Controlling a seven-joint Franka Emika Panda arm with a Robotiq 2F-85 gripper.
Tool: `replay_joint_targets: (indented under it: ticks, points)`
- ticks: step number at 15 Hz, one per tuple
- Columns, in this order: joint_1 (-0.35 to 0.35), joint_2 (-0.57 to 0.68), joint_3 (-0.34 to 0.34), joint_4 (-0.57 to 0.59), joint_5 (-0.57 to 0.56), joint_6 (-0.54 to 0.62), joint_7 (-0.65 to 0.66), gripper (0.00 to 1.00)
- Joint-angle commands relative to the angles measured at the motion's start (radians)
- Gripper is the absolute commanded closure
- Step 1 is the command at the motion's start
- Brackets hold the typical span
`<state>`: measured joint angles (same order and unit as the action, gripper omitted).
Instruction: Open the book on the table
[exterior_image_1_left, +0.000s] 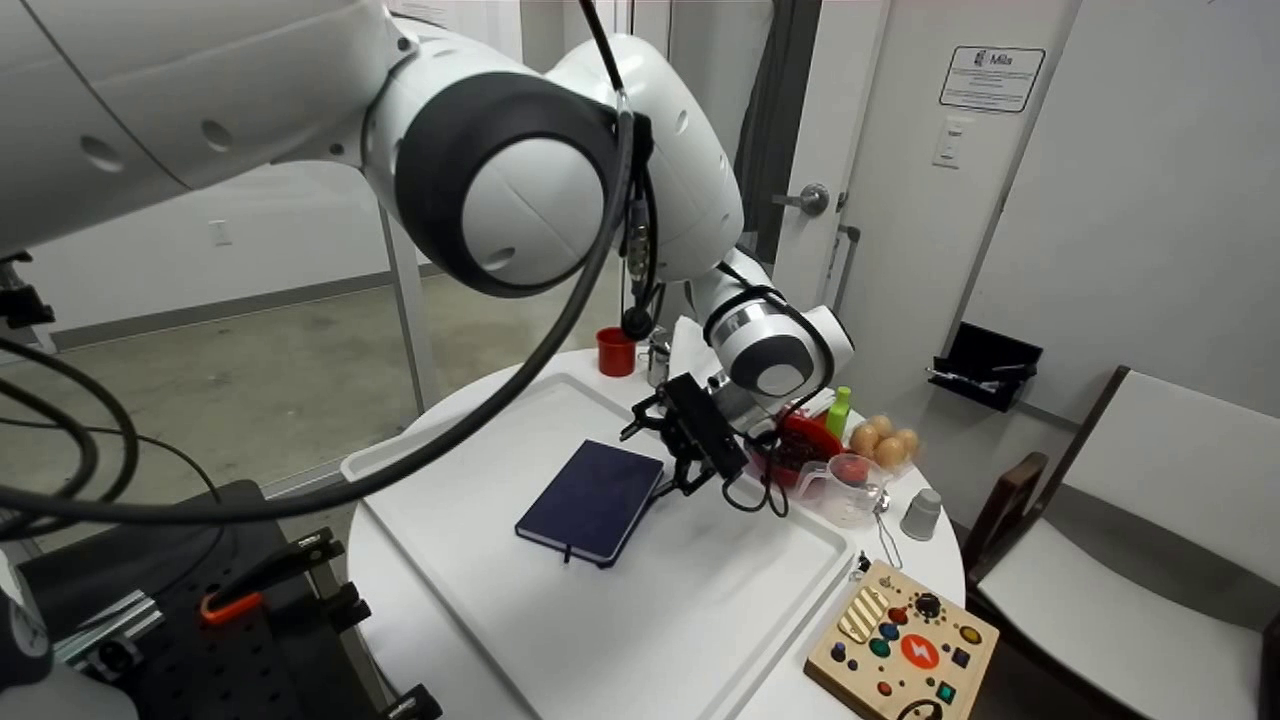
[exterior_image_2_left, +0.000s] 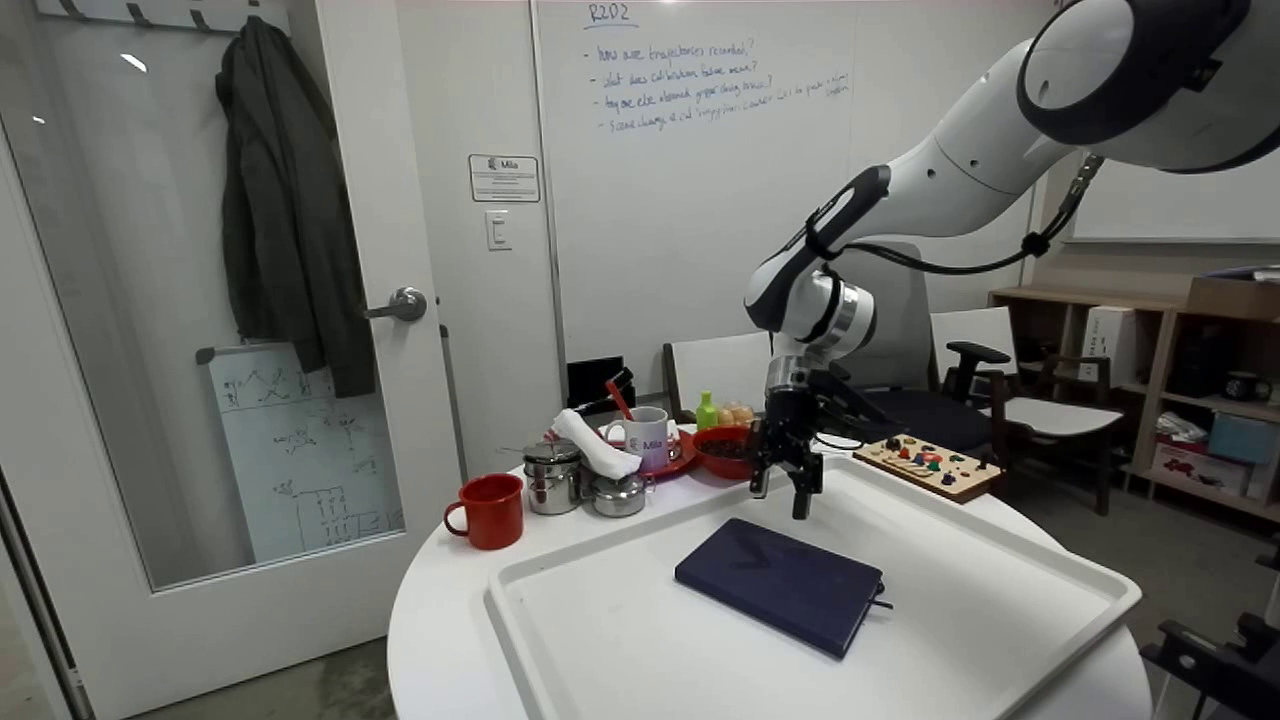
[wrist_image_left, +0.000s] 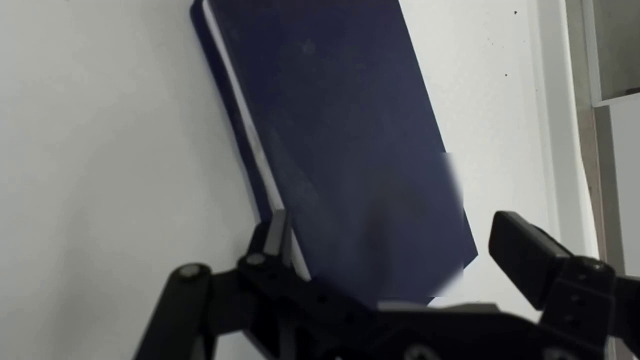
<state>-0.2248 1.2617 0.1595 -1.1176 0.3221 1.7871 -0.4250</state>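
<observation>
The book (exterior_image_1_left: 592, 500) lies closed, its dark navy cover up, on a white rectangular surface with a raised rim (exterior_image_2_left: 1120, 600). That surface rests on the round white table (exterior_image_2_left: 440, 620). A short ribbon (exterior_image_2_left: 880, 604) pokes out at one short end. My gripper (exterior_image_2_left: 780, 498) hangs low at the book's far end, its fingers spread with nothing held. In the wrist view the fingers straddle the cover: the left finger (wrist_image_left: 276, 232) overlaps the white page edge (wrist_image_left: 245, 115), and the right finger (wrist_image_left: 525, 255) is past the opposite corner. The fingers are not touching the book.
Along the table's far side stand a red mug (exterior_image_2_left: 490, 511), metal pots (exterior_image_2_left: 553, 476), a white mug (exterior_image_2_left: 645, 440) and a red bowl (exterior_image_2_left: 722, 450). A clear measuring cup (exterior_image_1_left: 843, 490), a grey cup (exterior_image_1_left: 921, 514) and a wooden toy board (exterior_image_1_left: 900, 640) sit near the rim.
</observation>
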Motion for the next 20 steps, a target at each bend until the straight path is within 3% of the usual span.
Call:
replay_joint_targets:
  ticks: [1, 8, 20]
  points:
    - [-0.001, 0.018, 0.008, 0.028, -0.042, 0.019, -0.106, 0.00]
    - [0.010, 0.045, 0.017, 0.043, -0.067, 0.009, -0.225, 0.00]
    - [0.034, 0.074, 0.012, 0.048, -0.094, 0.026, -0.244, 0.00]
